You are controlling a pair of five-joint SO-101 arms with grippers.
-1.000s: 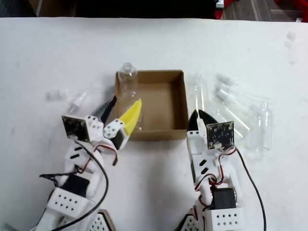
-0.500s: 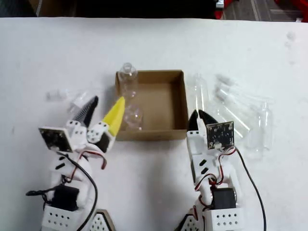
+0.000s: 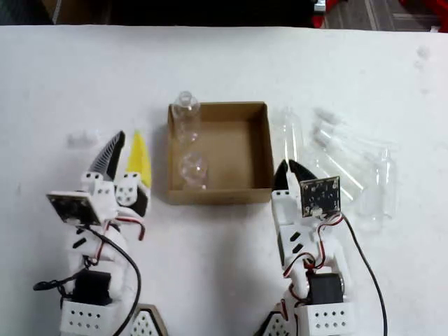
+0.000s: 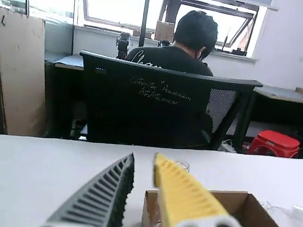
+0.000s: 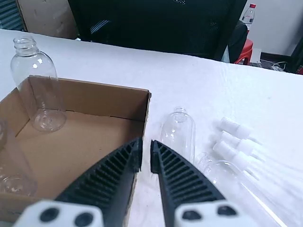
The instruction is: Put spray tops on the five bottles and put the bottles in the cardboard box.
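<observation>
The left gripper (image 3: 128, 138) has swung left, away from the cardboard box (image 3: 234, 150), its fingers slightly spread and empty. The right gripper (image 3: 288, 166) sits with fingers nearly pressed together. An uncapped bottle (image 3: 192, 170) stands in the box's near left corner. Best to pinch the spray top (image 3: 81, 138) squarely.

The white left arm (image 3: 91, 238) lies low over the bench, its black and yellow jaws slightly parted. The white right arm (image 3: 308, 231) holds its black jaws nearly closed.

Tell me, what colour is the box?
The cardboard box is brown, clearest in the high view.
</observation>
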